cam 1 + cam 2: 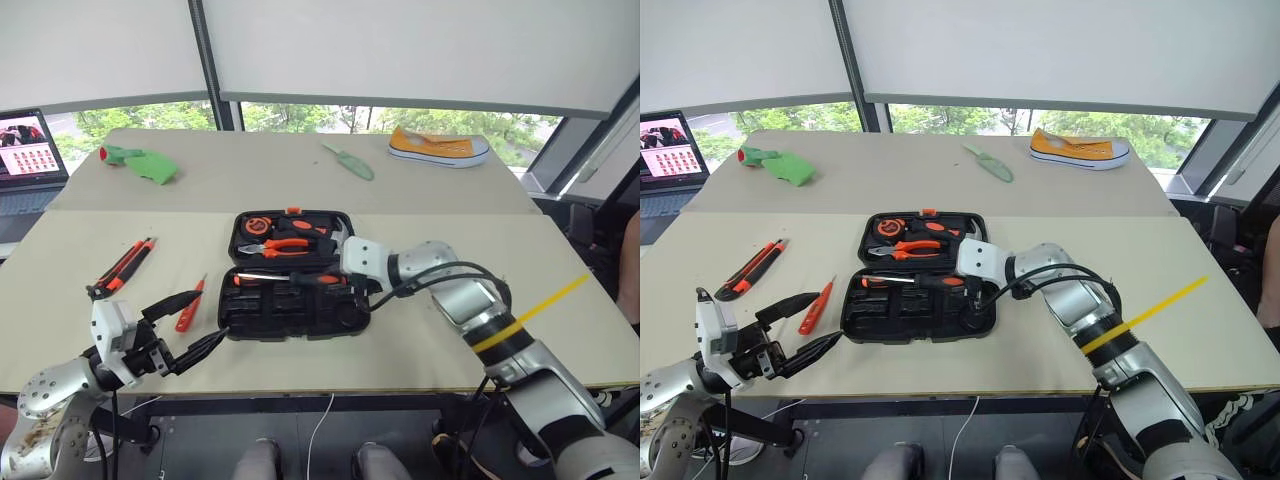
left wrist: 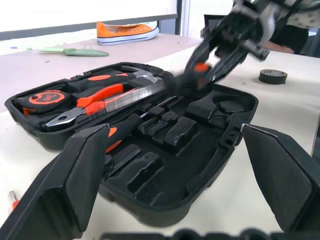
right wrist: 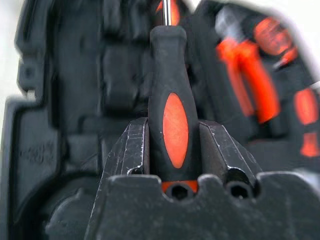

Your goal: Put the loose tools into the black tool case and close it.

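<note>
- Left gripper [image 1: 190, 325]: nearest the robot, hovering at the table's [image 1: 560, 300] front-left edge with its fingers spread wide and nothing between them.
- Black tool case [image 1: 292, 300]: lying open at the middle of the table, both halves flat. One case. Rigid moulded plastic; judged light enough to close by pushing the far half over.
- Right gripper [image 3: 174, 150]: over the case's near half, fingers pressed onto the handle of a black-and-orange screwdriver [image 3: 170, 100], with the shaft pointing along the slots.
- Handling: the screwdriver is stiff and light; its rubbery handle should grip well, so the mid-handle hold suits. The bare shaft would be slippery.
- Already in the case: one second black-and-orange screwdriver [image 1: 268, 279] in the near half.
- Loose on the table, left of the case: one slim orange tester screwdriver [image 1: 190, 305] nearer, one orange-black utility knife [image 1: 122, 268] farther.
- Small black roll [image 2: 273, 76]: one, on the table beyond the case in the left wrist view.
</note>
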Controlling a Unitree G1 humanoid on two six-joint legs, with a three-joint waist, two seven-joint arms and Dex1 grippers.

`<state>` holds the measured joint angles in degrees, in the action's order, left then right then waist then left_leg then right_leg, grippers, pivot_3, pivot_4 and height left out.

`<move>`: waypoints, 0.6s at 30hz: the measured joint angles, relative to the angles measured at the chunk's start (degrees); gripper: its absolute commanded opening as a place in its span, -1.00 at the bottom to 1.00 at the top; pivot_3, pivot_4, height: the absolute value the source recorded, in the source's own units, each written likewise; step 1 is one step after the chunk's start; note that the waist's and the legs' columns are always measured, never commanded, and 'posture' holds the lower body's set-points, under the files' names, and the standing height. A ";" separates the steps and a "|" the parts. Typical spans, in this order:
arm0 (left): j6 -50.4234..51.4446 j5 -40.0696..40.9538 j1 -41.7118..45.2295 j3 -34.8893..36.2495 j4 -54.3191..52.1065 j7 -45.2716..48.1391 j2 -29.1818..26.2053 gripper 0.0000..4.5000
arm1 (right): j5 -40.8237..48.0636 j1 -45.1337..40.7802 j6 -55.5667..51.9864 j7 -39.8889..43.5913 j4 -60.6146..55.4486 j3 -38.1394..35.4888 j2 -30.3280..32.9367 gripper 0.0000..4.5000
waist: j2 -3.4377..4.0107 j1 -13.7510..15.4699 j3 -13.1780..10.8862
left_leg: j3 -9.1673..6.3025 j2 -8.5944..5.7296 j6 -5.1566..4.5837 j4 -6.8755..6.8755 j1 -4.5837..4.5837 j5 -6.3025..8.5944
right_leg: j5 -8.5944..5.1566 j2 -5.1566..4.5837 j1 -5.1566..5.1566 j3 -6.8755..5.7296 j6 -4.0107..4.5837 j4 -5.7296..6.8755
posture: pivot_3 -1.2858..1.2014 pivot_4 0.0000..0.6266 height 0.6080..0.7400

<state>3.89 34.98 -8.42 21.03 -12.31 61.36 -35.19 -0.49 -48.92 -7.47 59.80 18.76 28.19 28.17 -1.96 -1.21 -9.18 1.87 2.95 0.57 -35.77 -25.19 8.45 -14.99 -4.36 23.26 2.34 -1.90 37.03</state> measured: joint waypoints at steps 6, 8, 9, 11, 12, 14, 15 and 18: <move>-0.05 -0.47 -0.26 -0.02 0.75 0.61 -0.05 1.00 | -5.09 -3.80 9.27 3.42 10.33 0.47 0.53 -0.55 | 0.01 0.21 0.00 | 0.02 0.01 0.01 0.02 0.01 0.01 | 0.00 0.00 0.02 0.00 0.00 0.01 | 0.03 -0.52 1.00; -0.14 -0.92 -0.17 -0.02 0.89 0.61 -0.05 1.00 | -5.53 -4.37 10.60 3.84 11.76 0.43 0.46 -0.55 | 0.01 0.17 0.00 | 0.03 0.02 0.01 0.03 0.01 0.01 | 0.00 0.02 0.02 0.00 0.00 0.01 | 0.03 -0.52 1.00; -0.22 -1.05 -0.06 -0.02 1.03 0.61 -0.05 1.00 | -5.70 -4.55 10.91 4.01 12.36 0.37 0.40 -0.55 | 0.01 0.17 0.00 | 0.03 0.03 0.01 0.03 0.01 0.01 | 0.00 0.02 0.02 0.00 0.00 0.02 | 0.03 -0.52 1.00; -0.43 -1.32 0.29 -0.02 1.55 0.63 -0.05 1.00 | -6.07 -4.85 11.81 4.29 13.50 0.24 0.21 -0.55 | 0.01 0.16 0.00 | 0.03 0.02 0.01 0.03 0.01 0.01 | 0.00 0.02 0.02 0.00 0.01 0.04 | 0.03 -0.52 1.00; -0.55 -1.42 0.40 -0.02 1.73 0.64 -0.05 1.00 | -6.16 -5.01 11.98 4.43 13.82 0.24 0.21 -0.55 | 0.01 0.18 0.00 | 0.03 0.03 0.01 0.02 0.01 0.01 | 0.00 0.02 0.02 0.00 0.01 0.04 | 0.03 -0.52 1.00; -1.03 -1.67 0.49 -0.07 1.93 0.66 -0.05 1.00 | -6.22 -5.31 12.05 5.13 14.51 0.04 0.22 -0.55 | 0.01 0.21 0.00 | 0.03 0.02 0.01 0.02 0.01 0.01 | 0.00 0.01 0.02 0.00 0.01 0.04 | 0.03 -0.52 1.00; -1.17 -1.71 0.58 -0.11 1.96 0.67 -0.05 1.00 | -6.30 -5.33 12.06 5.25 14.57 -0.03 0.23 -0.55 | 0.01 0.24 0.00 | 0.03 0.02 0.01 0.02 0.01 0.01 | 0.00 0.00 0.02 0.00 0.01 0.04 | 0.03 -0.52 1.00; -1.14 -1.71 0.95 -0.39 2.02 0.81 -0.05 1.00 | -6.92 -5.33 12.00 5.30 14.57 -0.22 0.23 -0.10 | 0.01 0.24 0.00 | 0.03 0.02 0.01 0.02 0.01 0.01 | 0.00 0.00 0.02 0.00 0.01 0.04 | 0.03 -0.52 1.00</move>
<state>2.74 33.26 -7.47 20.64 -10.30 62.17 -35.25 -7.41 -54.24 4.54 65.10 33.32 27.96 28.40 -1.95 -0.96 -9.18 1.89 2.97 0.58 -35.75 -25.18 8.46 -14.99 -4.36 23.28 2.35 -1.89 37.07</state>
